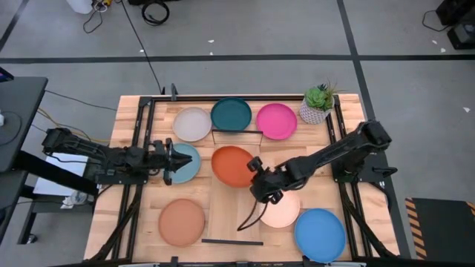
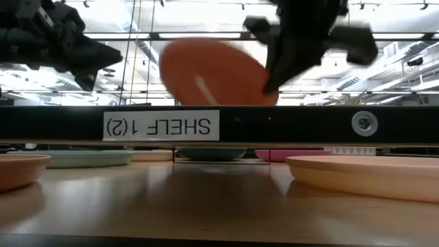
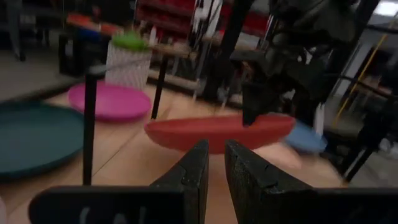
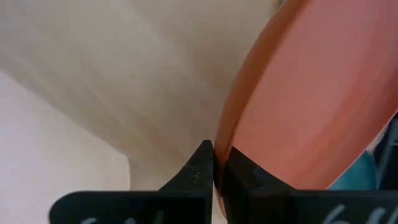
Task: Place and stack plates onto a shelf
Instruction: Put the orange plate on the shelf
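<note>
Eight plates total, one shelf, one little potted plant.

Starting at the near edge of the table [image 1: 126,119]: the bright blue plate [image 1: 320,234] sits by the near right corner, the terracotta plate [image 1: 181,222] toward the near left, and the cream plate [image 1: 283,209] just beside the blue one, partly under the right arm. The shelf [image 1: 233,219] runs down the middle from near edge to far, and nothing is resting flat on it.

Mid-table, the right gripper [image 1: 259,182] has its fingers pinched tight on the rim of the orange plate [image 1: 233,166], holding it tilted up above the shelf. The left gripper [image 1: 168,162] hangs over the light blue plate [image 1: 185,163] by the left side, fingers nearly closed with only a thin gap, holding nothing.

Along the far edge: pale grey plate [image 1: 192,124], dark teal plate [image 1: 231,114], magenta plate [image 1: 276,121], then the potted plant [image 1: 318,104] at the far right corner.
</note>
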